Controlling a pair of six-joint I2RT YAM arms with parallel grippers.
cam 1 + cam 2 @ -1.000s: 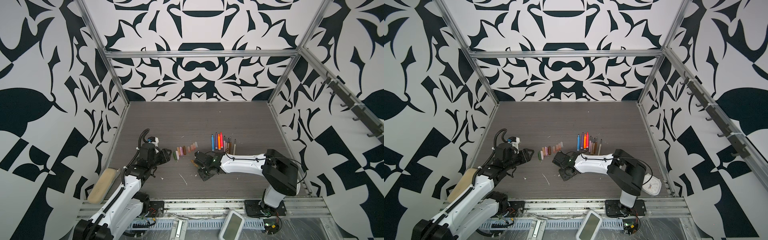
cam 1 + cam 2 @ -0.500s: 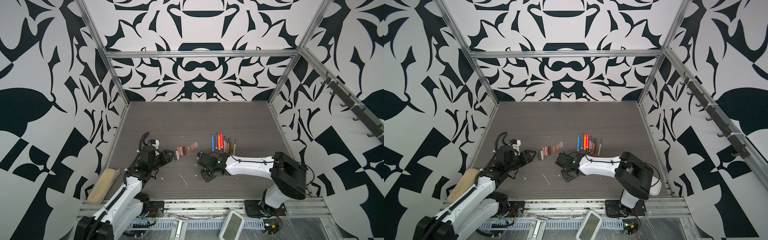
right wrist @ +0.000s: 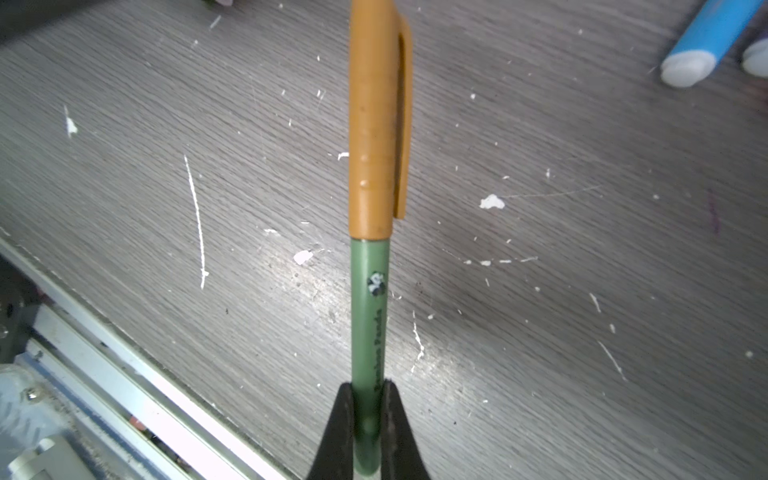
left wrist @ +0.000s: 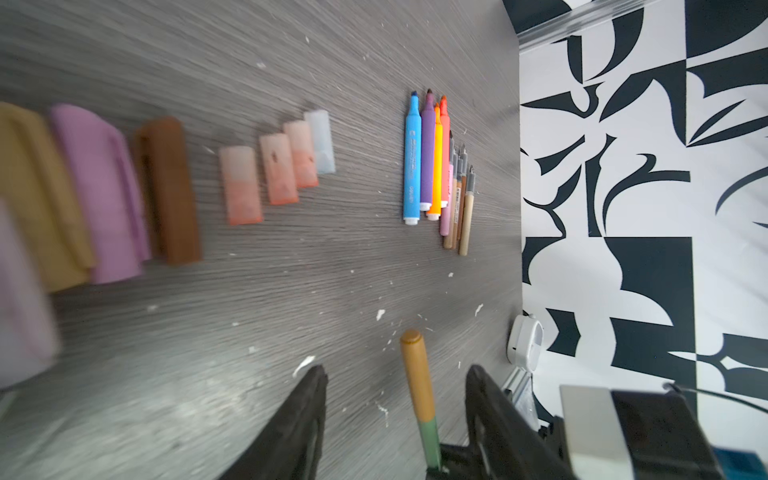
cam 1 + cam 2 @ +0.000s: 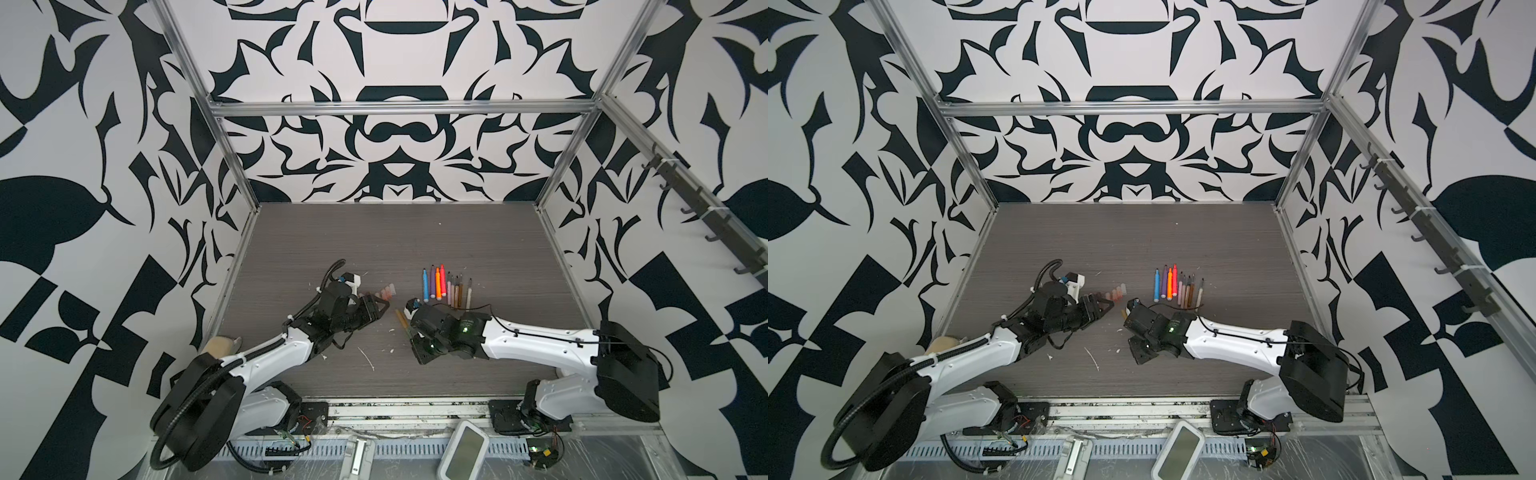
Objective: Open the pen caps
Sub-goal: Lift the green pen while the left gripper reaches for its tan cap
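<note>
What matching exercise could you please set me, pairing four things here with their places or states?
1 green pen
2 left claw
3 blue marker
4 brown cap

A lies loose in the cap row
B clamped in the right claw
C open
D uncapped, at the end of the marker row

Pairs: 1-B, 2-C, 3-D, 4-A.

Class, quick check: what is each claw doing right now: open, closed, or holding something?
Left claw: open, holding nothing.
Right claw: closed on the green pen, its orange cap still on.
</note>
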